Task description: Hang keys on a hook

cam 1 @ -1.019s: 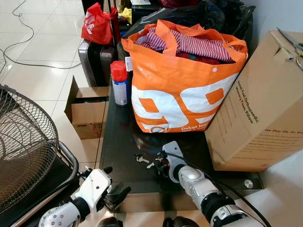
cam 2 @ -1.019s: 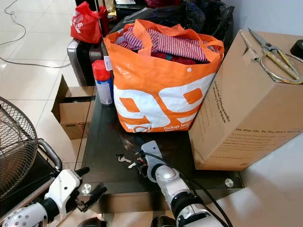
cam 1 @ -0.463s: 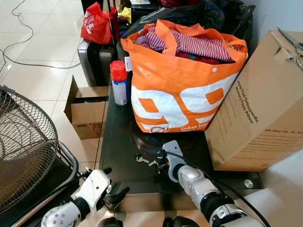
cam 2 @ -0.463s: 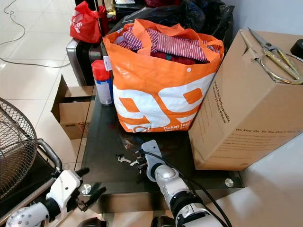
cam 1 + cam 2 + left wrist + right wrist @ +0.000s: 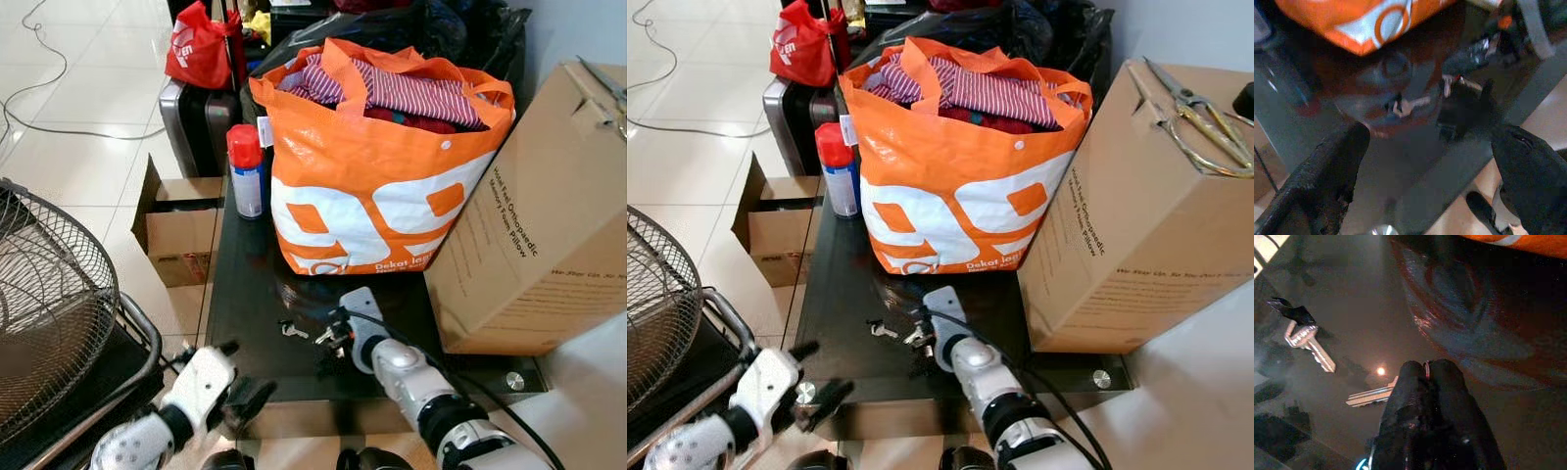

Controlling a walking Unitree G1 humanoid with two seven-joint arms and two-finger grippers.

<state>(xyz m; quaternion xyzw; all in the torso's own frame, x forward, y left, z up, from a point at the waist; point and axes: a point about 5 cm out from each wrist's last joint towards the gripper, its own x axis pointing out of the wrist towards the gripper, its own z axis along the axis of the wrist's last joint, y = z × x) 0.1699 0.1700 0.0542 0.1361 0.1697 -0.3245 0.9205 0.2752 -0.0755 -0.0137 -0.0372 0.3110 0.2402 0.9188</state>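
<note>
Right now I have the right gripper (image 5: 1427, 369) pinched on the ring of the small silver keys (image 5: 1369, 395) on the dark glass table (image 5: 250, 294), so pickup is underway. Next: lift cleanly, find a hook. My left gripper (image 5: 1420, 161) hangs wide near the edge; the orange woven shopping bag (image 5: 372, 186) crowds the far side.

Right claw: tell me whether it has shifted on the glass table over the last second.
Yes, slightly. The right claw, shut on the keys, has moved a little to the robot's right, away from the loose key, which has kept its place below the orange bag.
</note>
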